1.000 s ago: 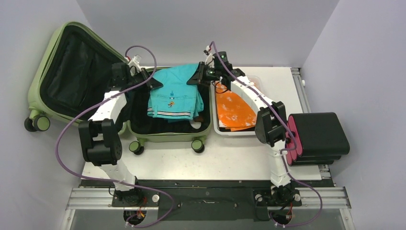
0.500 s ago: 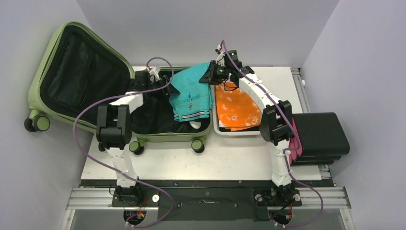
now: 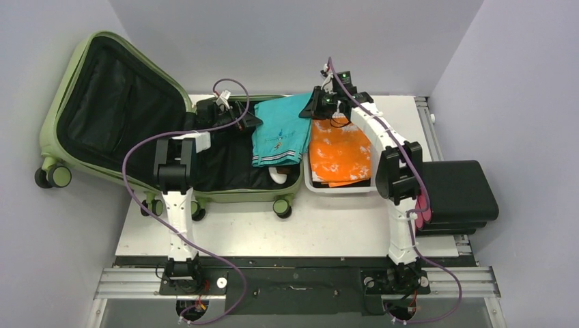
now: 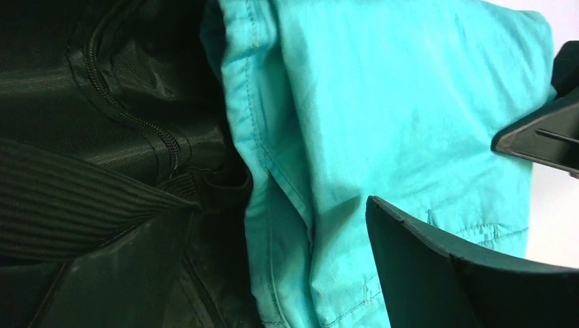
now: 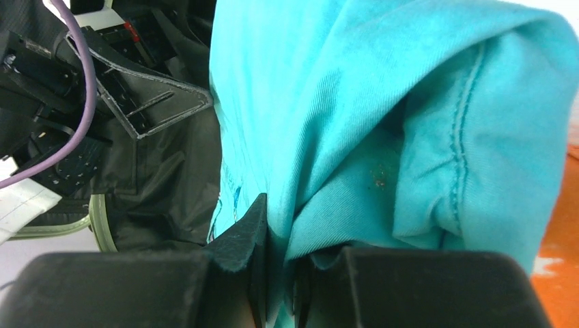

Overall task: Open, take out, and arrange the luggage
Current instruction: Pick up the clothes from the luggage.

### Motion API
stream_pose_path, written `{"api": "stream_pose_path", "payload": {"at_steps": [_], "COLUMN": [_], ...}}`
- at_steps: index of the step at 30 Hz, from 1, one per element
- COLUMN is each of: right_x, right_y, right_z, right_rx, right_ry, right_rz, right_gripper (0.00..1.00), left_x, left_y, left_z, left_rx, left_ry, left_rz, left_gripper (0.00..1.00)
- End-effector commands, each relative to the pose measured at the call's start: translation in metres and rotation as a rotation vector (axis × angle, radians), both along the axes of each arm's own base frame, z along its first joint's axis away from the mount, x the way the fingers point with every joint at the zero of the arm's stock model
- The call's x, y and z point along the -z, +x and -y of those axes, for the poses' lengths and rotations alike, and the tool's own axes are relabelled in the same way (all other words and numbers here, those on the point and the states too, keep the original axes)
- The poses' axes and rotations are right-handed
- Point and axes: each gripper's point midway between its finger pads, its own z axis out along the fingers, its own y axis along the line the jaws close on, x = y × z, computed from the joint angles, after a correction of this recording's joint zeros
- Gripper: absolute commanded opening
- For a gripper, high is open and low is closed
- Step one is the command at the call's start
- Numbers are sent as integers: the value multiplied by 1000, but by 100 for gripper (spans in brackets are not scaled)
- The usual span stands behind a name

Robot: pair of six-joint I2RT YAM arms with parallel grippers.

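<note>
Left arm (image 3: 179, 212), right arm (image 3: 399, 229): white links, black joints, purple cables (image 5: 87, 75) (green light (image 3: 345, 75), right wrist).

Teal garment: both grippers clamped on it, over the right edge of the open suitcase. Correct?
No. Only the right gripper is clamped on the teal garment; the left gripper stands open beside it, per the left wrist view. The rest holds: it is over the right edge of the open suitcase.

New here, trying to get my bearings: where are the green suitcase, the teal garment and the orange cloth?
green suitcase (image 3: 109, 109): top view, black lining of its open lid.
teal garment (image 3: 280, 130): top view, middle of the fabric.
orange cloth (image 3: 334, 157): top view, centre of the fabric.
</note>
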Motion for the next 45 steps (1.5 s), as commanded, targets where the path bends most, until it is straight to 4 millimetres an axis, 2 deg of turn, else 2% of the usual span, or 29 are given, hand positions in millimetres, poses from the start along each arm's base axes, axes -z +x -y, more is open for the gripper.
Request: {"api": "stream_pose_path", "payload": {"at_steps": [1,5,13,21,24,31,36,38,39,43,45], "right_x": [-33,-34,1,25,32,45,48,47,45,43,44], "right_y": [29,36,56,68,67,67,65,64,64,63,63], "right_z": [31,47,69,93,96,95,89,87,87,86,87], "right_rx": [63,91,129,152,145,135,125,122,122,120,123], "right_ry": [-1,-8,-19,-32,-34,-50,-44,-42,-42,-46,-49], "right_rz": [140,145,99,70,55,39,30,33,36,40,36], "right_gripper": [0,0,0,0,0,0,0,0,0,0,0], "left_x": [-12,-11,-23,-9,-5,-17,4,5,0,-19,-40], "left_y": [3,-3,-13,-14,-14,-21,-20,-22,-23,-30,-37], "left_z": [7,13,38,42,44,55,53,53,54,57,60], "left_rx": [49,73,152,131,136,164,106,106,114,130,156], "left_ry": [-109,-133,-232,-225,-231,-290,-235,-248,-259,-302,-323], "left_rz": [40,34,42,11,6,28,-18,-35,-10,-2,32], "left_gripper": [96,96,96,96,96,96,96,98,98,82,76]}}
